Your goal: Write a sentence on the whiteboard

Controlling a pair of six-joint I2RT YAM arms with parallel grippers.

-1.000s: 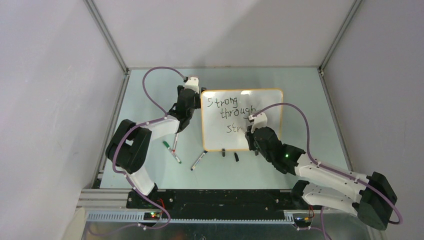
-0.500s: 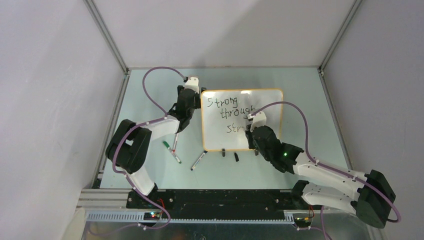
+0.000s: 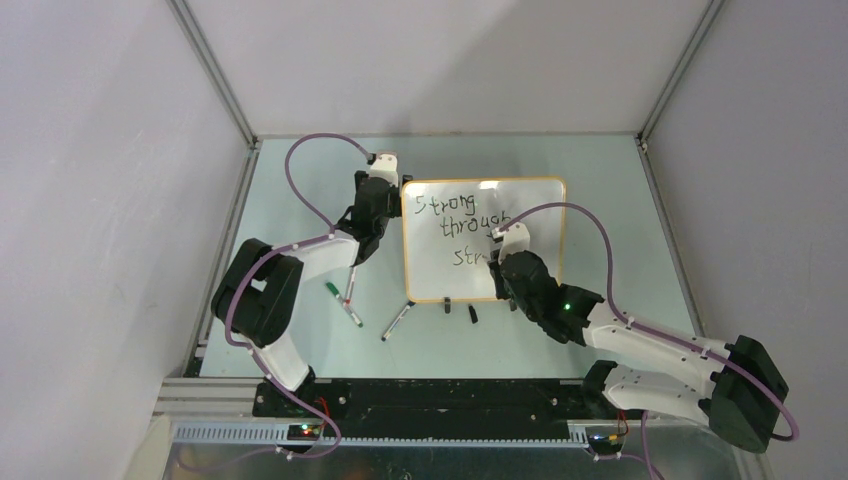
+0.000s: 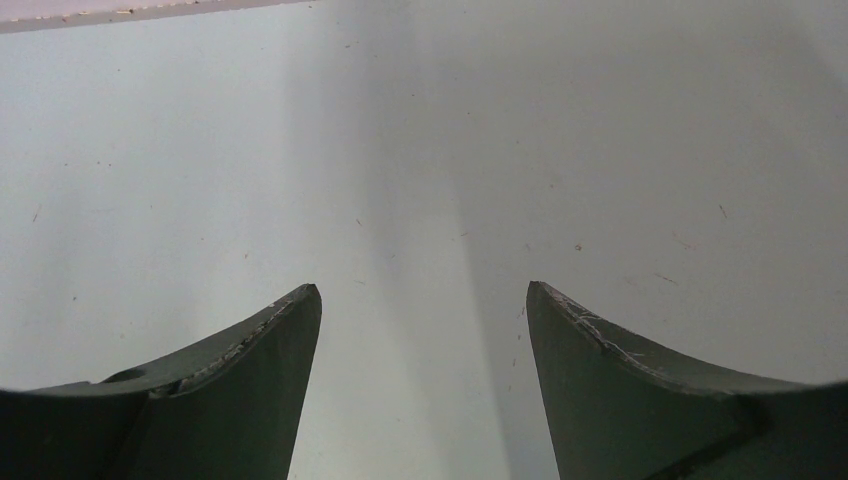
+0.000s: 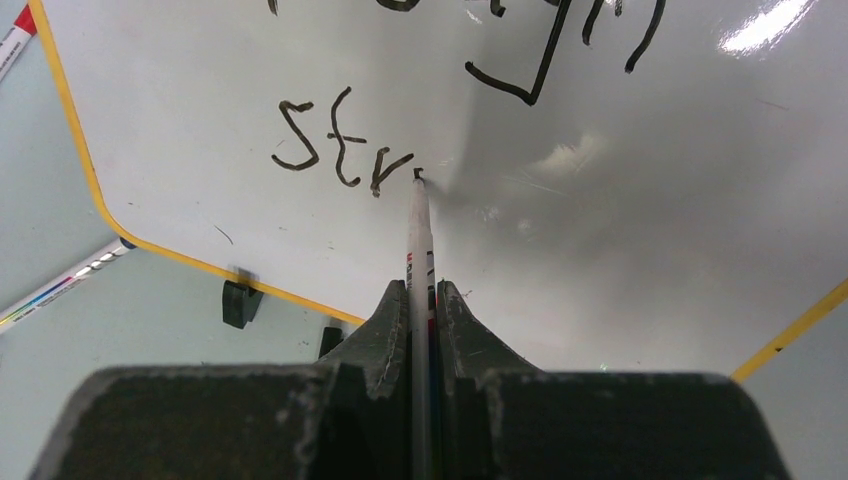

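Observation:
The whiteboard [image 3: 483,280] stands propped up on the table, white with an orange-yellow rim. The sentence [image 3: 465,225] on it reads "Strong through str" in three staggered lines. My right gripper [image 3: 500,262] is over the board's lower right part, shut on a thin white marker [image 5: 420,230]. The marker's tip touches the board just right of the "str" lettering [image 5: 340,150], where a small black dot shows. My left gripper [image 3: 385,178] sits by the board's upper left corner. In the left wrist view the left gripper [image 4: 422,292] is open over bare table with nothing between the fingers.
Three loose markers [image 3: 350,305] [image 3: 397,322] [image 3: 331,289] lie on the table left of the board's near edge. Black clip feet [image 3: 447,303] and a small black piece [image 3: 473,314] sit at that edge. The enclosure walls stand close on both sides.
The right arm has shifted a little, its wrist edging up the board with the marker. The lettering looks the same. The left arm has not moved.

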